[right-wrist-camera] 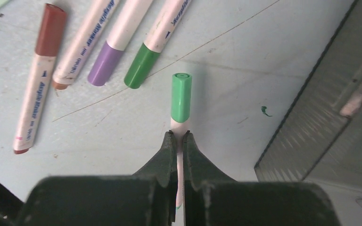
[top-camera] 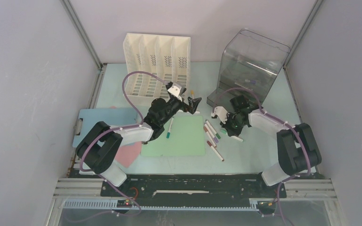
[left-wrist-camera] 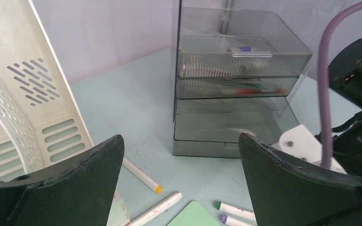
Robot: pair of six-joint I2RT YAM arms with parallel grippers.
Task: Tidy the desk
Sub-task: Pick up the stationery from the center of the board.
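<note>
The pale mint-green desk (top-camera: 264, 155) holds scattered markers. My right gripper (top-camera: 230, 128) is low over the desk in front of the smoky drawer unit (top-camera: 250, 66). In the right wrist view it (right-wrist-camera: 179, 136) is shut on a white marker with a green cap (right-wrist-camera: 181, 96), which points forward just above the desk (right-wrist-camera: 245, 61). My left gripper (top-camera: 193, 103) hovers between the white file rack (top-camera: 158, 61) and the drawer unit. Its jaws (left-wrist-camera: 180, 141) are wide open and empty, above an orange-tipped marker (left-wrist-camera: 141, 175).
Several loose markers (top-camera: 212, 139) lie right of a green clipboard (top-camera: 179, 139); brown (right-wrist-camera: 40, 70), purple (right-wrist-camera: 106, 63) and green (right-wrist-camera: 141, 66) ones are nearest. One more marker (top-camera: 169, 128) lies on the clipboard. A blue clipboard (top-camera: 99, 120) and pink sheet (top-camera: 129, 153) lie left.
</note>
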